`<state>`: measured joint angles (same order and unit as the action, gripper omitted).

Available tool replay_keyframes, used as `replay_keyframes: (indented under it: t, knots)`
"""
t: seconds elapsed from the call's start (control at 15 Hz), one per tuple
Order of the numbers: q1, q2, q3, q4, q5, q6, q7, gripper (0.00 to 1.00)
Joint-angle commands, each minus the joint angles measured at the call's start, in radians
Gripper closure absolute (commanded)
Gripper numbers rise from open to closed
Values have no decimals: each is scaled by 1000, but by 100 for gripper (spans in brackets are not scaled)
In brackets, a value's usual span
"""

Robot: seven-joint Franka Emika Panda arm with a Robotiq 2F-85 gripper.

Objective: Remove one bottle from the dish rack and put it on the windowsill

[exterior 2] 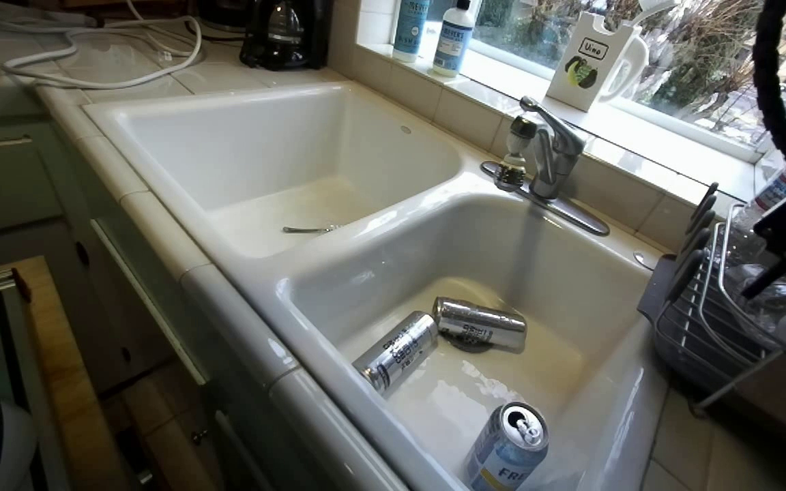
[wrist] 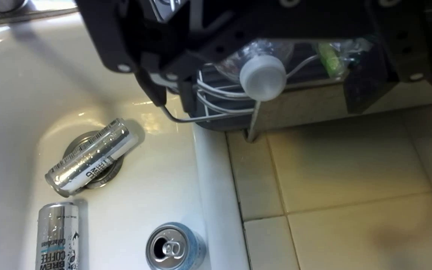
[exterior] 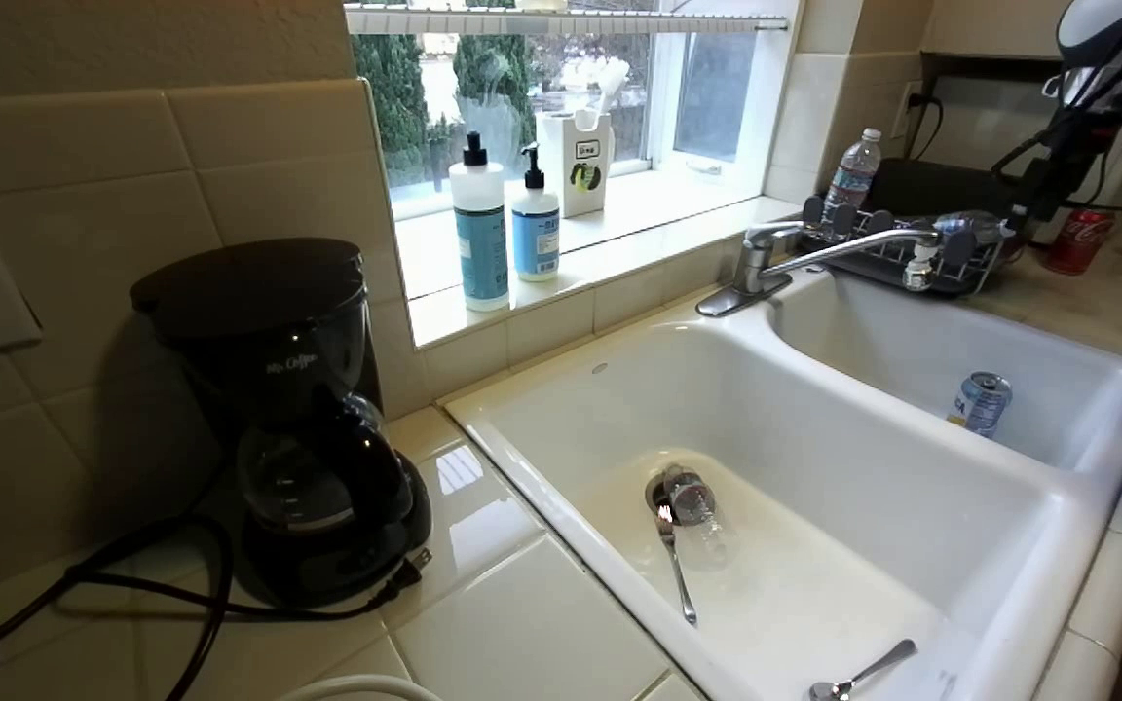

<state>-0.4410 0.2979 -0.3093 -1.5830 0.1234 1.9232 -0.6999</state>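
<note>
In exterior view, black coffee maker (exterior: 279, 321) far left of gripper (wrist: 264, 103). Windowsill (exterior: 663, 241) well left of gripper, bearing soap bottles (exterior: 483, 239) and white jug (exterior: 579, 170). Sink (exterior: 912, 419) left of and lower than gripper, cans (exterior 2: 478, 324) in half nearest gripper. Faucet (exterior: 754, 263) closer to gripper. Labelled bottle (exterior: 851, 175) standing in dish rack (exterior 2: 679, 348), left of gripper. Wrist view: fingers (wrist: 154, 88) spread wide, unclenched; clear bottle (wrist: 260, 65) lies ungrasped in rack, white cap (wrist: 263, 79) showing between fingers. Red can (exterior: 1079, 241) right of gripper in exterior view.
</note>
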Motion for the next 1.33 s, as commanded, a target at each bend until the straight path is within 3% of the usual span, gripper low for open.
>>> replay_keyframes:
  t: [0.0, 0.4, 0.53, 1.27]
  knots:
    - [-41, 29, 37, 40, 62, 17, -78, 2]
    - [-51, 25, 54, 35, 74, -12, -154, 0]
    - [-53, 27, 60, 34, 80, -10, -187, 9]
    - [-65, 76, 65, 58, 100, 1, -189, 16]
